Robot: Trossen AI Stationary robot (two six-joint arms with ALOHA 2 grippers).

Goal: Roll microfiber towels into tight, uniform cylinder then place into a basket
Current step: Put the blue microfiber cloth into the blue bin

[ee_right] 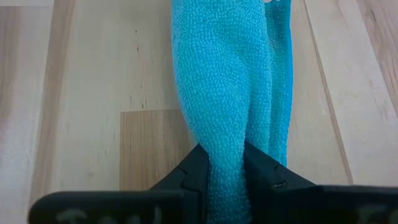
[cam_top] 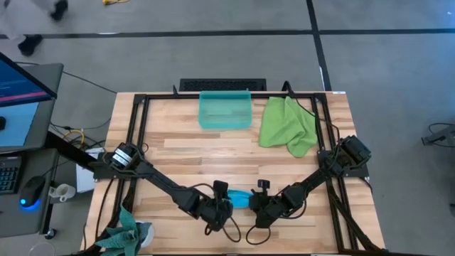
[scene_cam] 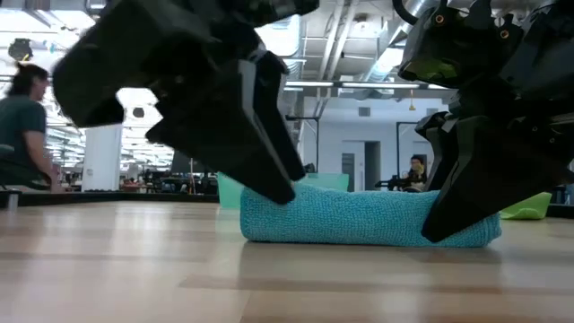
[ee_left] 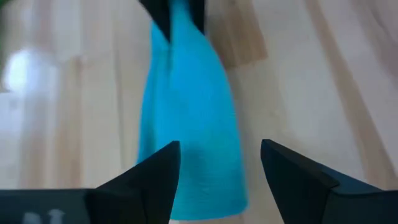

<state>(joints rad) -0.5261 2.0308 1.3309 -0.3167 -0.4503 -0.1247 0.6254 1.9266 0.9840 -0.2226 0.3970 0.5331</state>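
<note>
Blue towel (cam_top: 240,198) rolled, lying low centre of frame, not yet binned. Right gripper (ee_right: 225,163) clamped on one end; left gripper (ee_left: 219,163) fingers apart, straddling the other. Green towel (cam_top: 288,126) unrolled, upper right beside the empty basket (cam_top: 225,110).

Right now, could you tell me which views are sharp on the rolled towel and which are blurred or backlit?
Right wrist view: crisp weave on the blue towel, pinched in the right gripper. Left wrist view: towel and wood soft and smeared, left gripper open. Low view: both arms dark against bright ceiling lights; the towel is sharp.
</note>
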